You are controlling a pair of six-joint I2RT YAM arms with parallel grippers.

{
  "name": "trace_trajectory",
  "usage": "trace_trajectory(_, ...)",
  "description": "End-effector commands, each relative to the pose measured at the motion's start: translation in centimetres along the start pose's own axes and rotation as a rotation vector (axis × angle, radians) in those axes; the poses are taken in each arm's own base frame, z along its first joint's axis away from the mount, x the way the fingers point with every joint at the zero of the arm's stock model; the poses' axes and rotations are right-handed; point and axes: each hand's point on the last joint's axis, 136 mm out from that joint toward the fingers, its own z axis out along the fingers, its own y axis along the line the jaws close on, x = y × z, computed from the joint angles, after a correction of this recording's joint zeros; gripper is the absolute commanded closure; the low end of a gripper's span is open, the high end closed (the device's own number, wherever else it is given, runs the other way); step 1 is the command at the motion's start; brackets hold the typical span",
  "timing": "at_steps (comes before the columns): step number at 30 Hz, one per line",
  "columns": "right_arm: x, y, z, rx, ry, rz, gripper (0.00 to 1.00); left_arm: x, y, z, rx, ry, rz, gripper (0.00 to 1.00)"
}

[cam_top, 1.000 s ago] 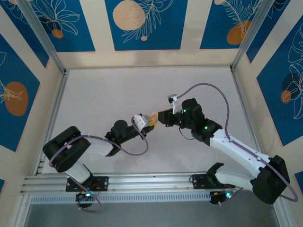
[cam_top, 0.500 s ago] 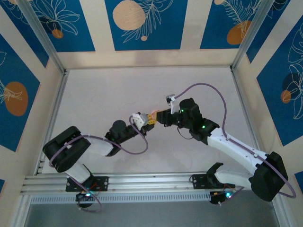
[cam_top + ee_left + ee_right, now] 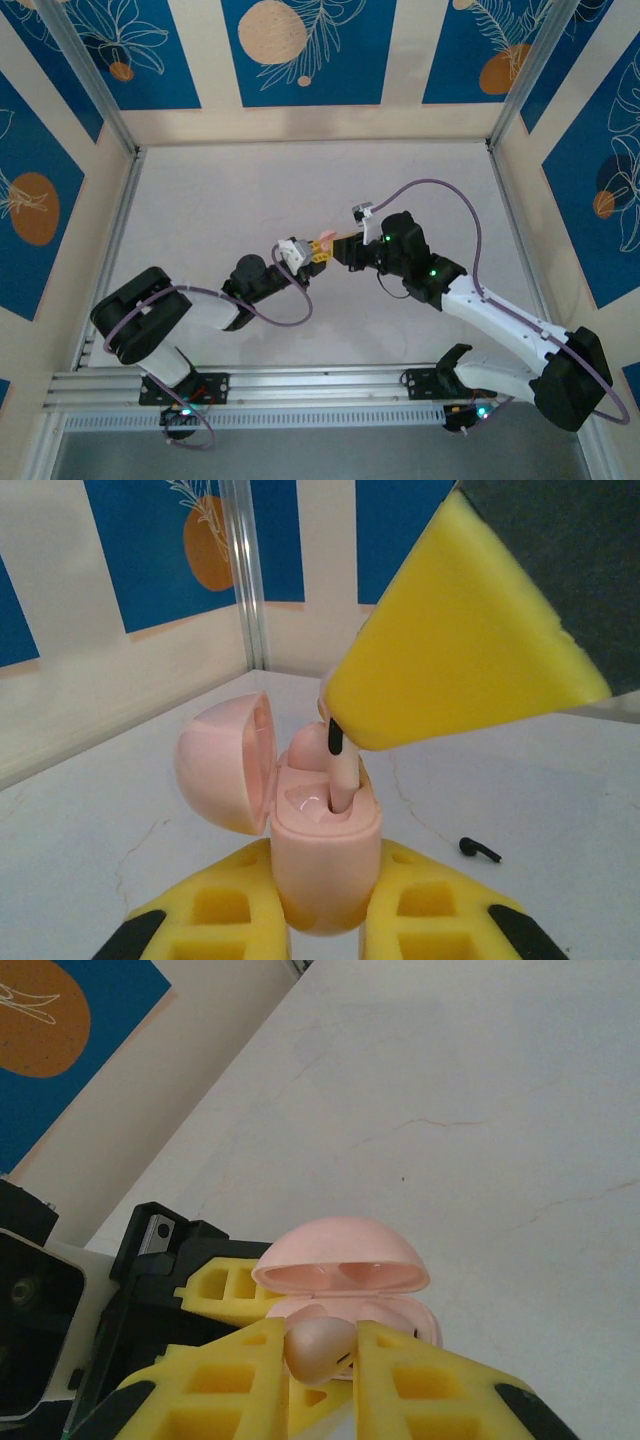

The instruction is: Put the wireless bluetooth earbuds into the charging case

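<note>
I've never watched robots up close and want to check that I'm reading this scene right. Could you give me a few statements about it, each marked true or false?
1. The left gripper is clamped on the pink charging case. True.
2. The case's lid is shut. False: it is swung open to one side.
3. The right gripper pinches a pink earbud whose stem reaches down into the open case. True.
4. A small black piece sits inside the lid. False: it lies on the table, apart from the case.
</note>
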Motion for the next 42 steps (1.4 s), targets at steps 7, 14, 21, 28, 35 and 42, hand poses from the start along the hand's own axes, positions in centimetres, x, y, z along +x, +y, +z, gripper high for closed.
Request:
trace_trajectory(7, 1.8, -0.5, 0.3, 0.016, 0.066, 0.004, 0.78, -2.3, 0.0, -0.3, -0.007, -0.085, 0.000, 0.86)
trace_trajectory(14, 1.2, 0.1, 0.0, -0.003, 0.057, -0.006, 0.70, -2.3, -0.1, -0.4, -0.006, -0.079, 0.006, 0.86)
trace_trajectory(21, 0.3, 1.1, -0.3, -0.041, 0.031, -0.022, 0.56, -2.2, -0.1, -0.4, -0.005, -0.069, 0.010, 0.86)
trace_trajectory(28, -0.6, 1.5, -1.2, -0.042, 0.008, -0.030, 0.46, -2.1, -0.1, -0.4, -0.004, -0.065, 0.018, 0.86)
trace_trajectory(35, -2.0, 2.5, -3.3, -0.119, -0.031, -0.001, 0.43, -1.9, -0.2, -0.4, -0.001, -0.057, 0.020, 0.86)
trace_trajectory(42, -1.8, 2.4, -3.6, -0.210, 0.010, 0.106, 0.53, -2.0, -0.4, -0.3, 0.015, -0.059, 0.022, 0.86)
